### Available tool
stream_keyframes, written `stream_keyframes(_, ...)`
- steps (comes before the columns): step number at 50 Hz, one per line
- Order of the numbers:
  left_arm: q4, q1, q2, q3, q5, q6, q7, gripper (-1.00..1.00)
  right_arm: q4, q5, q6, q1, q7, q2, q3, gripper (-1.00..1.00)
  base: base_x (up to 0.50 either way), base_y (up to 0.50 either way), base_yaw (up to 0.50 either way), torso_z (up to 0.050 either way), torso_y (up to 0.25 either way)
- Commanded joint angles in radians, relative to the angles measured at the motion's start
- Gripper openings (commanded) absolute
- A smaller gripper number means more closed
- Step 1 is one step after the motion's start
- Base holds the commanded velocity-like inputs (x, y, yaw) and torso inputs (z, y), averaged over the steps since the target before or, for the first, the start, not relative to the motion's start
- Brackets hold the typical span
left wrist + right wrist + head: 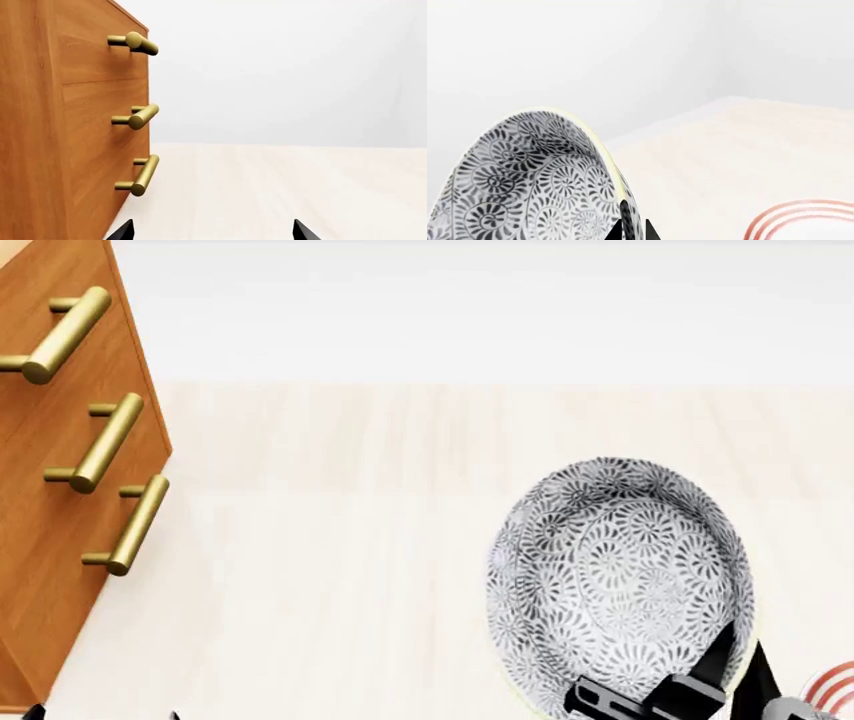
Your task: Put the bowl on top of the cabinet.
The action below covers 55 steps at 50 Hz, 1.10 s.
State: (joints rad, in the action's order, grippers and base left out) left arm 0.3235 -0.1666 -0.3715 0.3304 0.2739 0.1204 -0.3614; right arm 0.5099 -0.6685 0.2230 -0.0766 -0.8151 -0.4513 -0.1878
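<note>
**Bowl held up by right gripper, cabinet to the left**

Right gripper (714,680): nearest the head camera, jaws closed on the bowl's rim, one finger inside, one outside. Bowl (614,585): patterned, tilted with its inside facing the camera, lifted off the table (360,540), well apart from the cabinet. Cabinet (40,500): far left, three brass handles (114,440). Plate (800,220): red-ringed, on the table beside the bowl. Left gripper (212,232): fingertips spread wide, holding nothing, near the cabinet front.

Bare simulated room: blank white walls, pale wood tabletop (400,540), an orange-brown cabinet (40,540) with brass handles at left.
</note>
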Motion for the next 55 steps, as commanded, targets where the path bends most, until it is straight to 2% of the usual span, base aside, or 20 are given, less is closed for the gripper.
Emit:
stream_keyframes(1,0.022,-0.019,-0.013,-0.005,0.004,0.009,-0.004,1.00,0.021,0.017,0.117,-0.123,-0.049,-0.021,-0.022,-1.00,0.00,0.00,0.00,0.000,0.000)
stream_keyframes(22,0.030,-0.027,-0.022,-0.005,0.007,0.018,-0.009,1.00,-0.009,0.123,0.334,-0.364,-0.109,-0.061,-0.140,-1.00,0.00,0.00,0.00,0.000,0.000)
stream_keyframes(28,0.027,-0.023,-0.022,-0.004,0.011,0.017,-0.009,1.00,-0.096,0.175,0.331,-0.426,-0.073,-0.051,-0.194,-1.00,0.00,0.00,0.00,0.000,0.000)
stream_keyframes(36,0.051,-0.021,-0.031,0.004,0.020,0.016,0.002,1.00,-0.103,0.152,0.307,-0.441,-0.032,-0.059,-0.180,-1.00,0.00,0.00,0.00,0.000,0.000)
stream_keyframes(42,0.127,-0.007,-0.083,0.010,0.119,-0.044,0.054,1.00,-0.072,0.144,0.338,-0.455,-0.040,-0.059,-0.190,-1.00,0.00,0.00,0.00,0.000,0.000)
stream_keyframes(43,0.154,0.002,-0.103,0.013,0.175,-0.066,0.082,1.00,-0.080,0.154,0.368,-0.467,-0.067,-0.049,-0.197,-1.00,0.00,0.00,0.00,0.000,0.010)
stream_keyframes(47,0.223,0.037,-0.139,0.015,0.244,-0.163,0.073,1.00,-0.084,0.157,0.356,-0.469,-0.054,-0.039,-0.213,-1.00,0.00,0.00,0.00,0.000,0.000)
stream_keyframes(50,0.269,0.063,-0.148,0.009,0.259,-0.236,0.020,1.00,-0.069,0.140,0.358,-0.466,-0.050,-0.041,-0.204,-1.00,0.00,0.00,0.00,0.000,0.000)
stream_keyframes(55,0.310,0.089,-0.162,0.013,0.276,-0.294,-0.004,1.00,-0.074,0.141,0.351,-0.460,-0.046,-0.043,-0.204,-1.00,0.00,0.00,0.00,0.000,0.000)
